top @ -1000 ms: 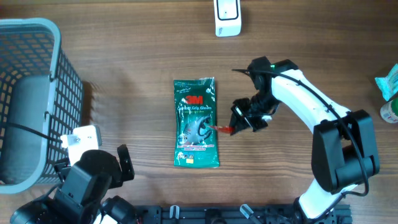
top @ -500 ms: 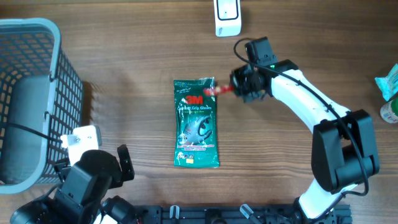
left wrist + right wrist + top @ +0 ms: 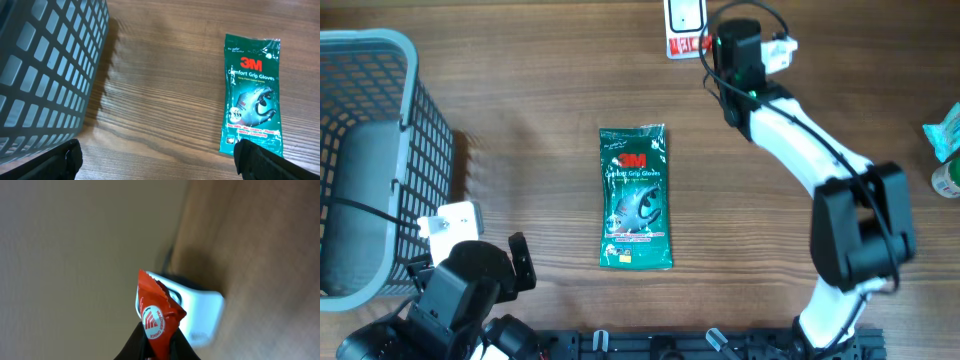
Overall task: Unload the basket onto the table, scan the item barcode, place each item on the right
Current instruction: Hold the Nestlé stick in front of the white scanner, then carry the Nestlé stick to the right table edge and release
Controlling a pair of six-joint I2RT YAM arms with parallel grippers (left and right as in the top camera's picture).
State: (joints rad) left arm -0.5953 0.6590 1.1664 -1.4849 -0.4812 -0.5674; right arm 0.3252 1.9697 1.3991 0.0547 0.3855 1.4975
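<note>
Red sachet (image 3: 157, 316) in R jaws, just beside white scanner (image 3: 201, 306).

red packet (image 3: 157, 320): held sideways, crimped top | white scanner (image 3: 202, 307): just behind, maybe touching

Wooden table (image 3: 520, 100), grey basket (image 3: 370, 150), green glove packet (image 3: 636, 197), white scanner (image 3: 673, 25), teal packaging (image 3: 945, 130), perhaps

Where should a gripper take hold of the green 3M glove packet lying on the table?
Probably from above, jaws spanning the narrow width of the glove packet near its middle: it lies flat, long and slim, both long edges free.
</note>
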